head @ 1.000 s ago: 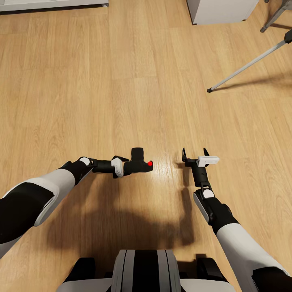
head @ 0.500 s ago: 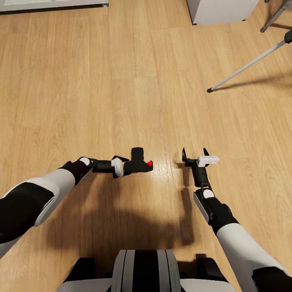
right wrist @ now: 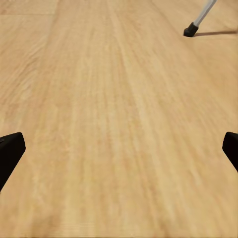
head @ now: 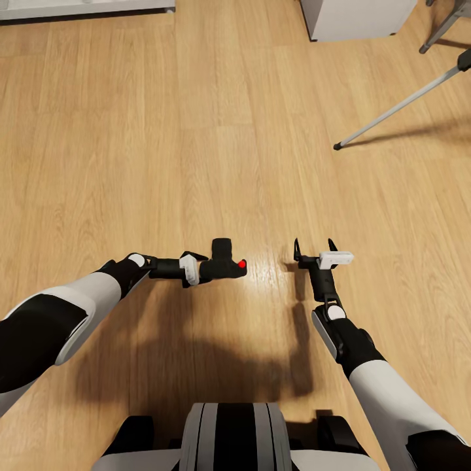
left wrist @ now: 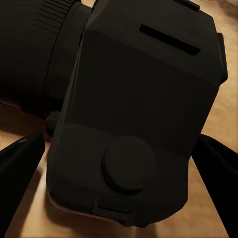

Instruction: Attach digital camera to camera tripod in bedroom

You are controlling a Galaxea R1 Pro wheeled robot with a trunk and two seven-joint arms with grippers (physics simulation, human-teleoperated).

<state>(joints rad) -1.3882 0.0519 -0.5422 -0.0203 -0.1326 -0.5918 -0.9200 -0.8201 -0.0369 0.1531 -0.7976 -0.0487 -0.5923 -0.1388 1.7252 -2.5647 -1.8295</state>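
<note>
Digital camera (head: pixel 224 263) between left jaws

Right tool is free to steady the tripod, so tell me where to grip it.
Grip the silver leg just above its black foot, coming from the right tool side: the leg slants low toward the robot, thin enough for its open jaws.

The digital camera (head: pixel 224 260) sits clamped in my left gripper (head: pixel 208 267), held above the light wood floor (head: pixel 196 131); it is small and black, lens barrel pointing away from me, red button on its right end; the camera tripod (head: pixel 399 104) stands well apart at upper right, one silver leg slanting down to a black foot.
</note>
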